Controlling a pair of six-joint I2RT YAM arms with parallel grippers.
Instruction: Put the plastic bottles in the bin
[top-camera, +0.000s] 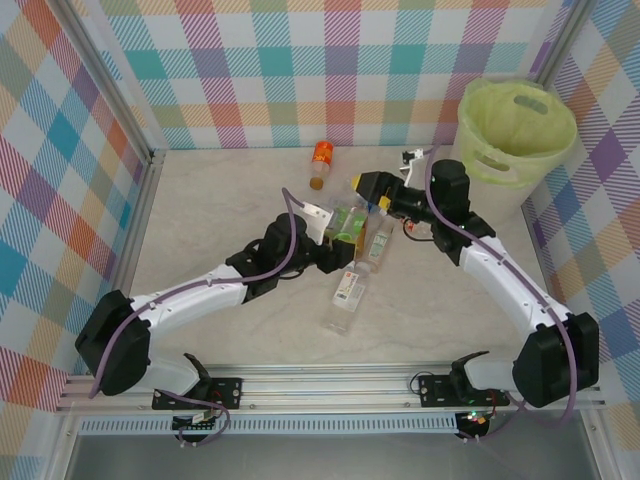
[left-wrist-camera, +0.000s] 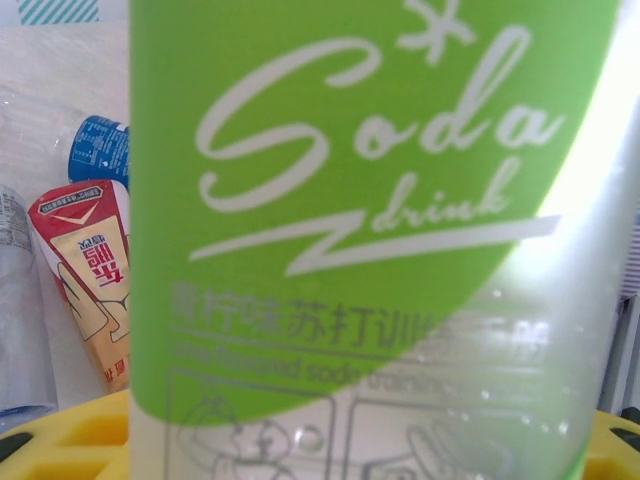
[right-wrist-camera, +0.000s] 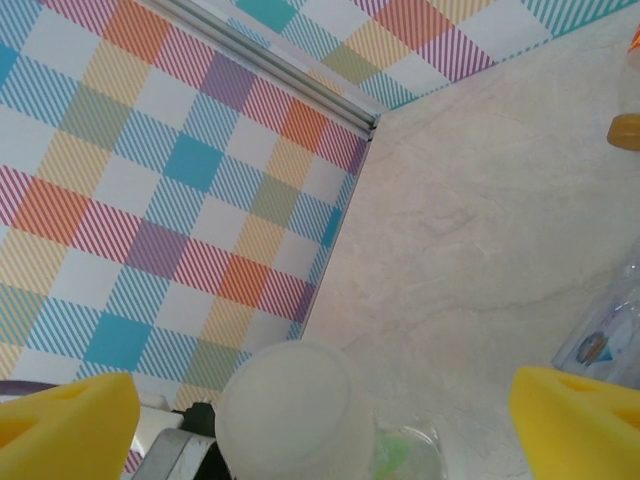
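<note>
My left gripper is shut on a green-labelled soda bottle and holds it off the table; its yellow pads show at either side of the bottle. The bottle's white cap sits between the wide-apart yellow fingers of my right gripper, which is open and does not touch it. An orange-labelled bottle lies near the back wall. Two more bottles lie on the table below the grippers. The lime-lined bin stands at the back right.
Behind the held bottle lie a red-labelled bottle and a blue-labelled one. Checked walls close in the marble table on three sides. The right arm's wrist is close to the bin's side.
</note>
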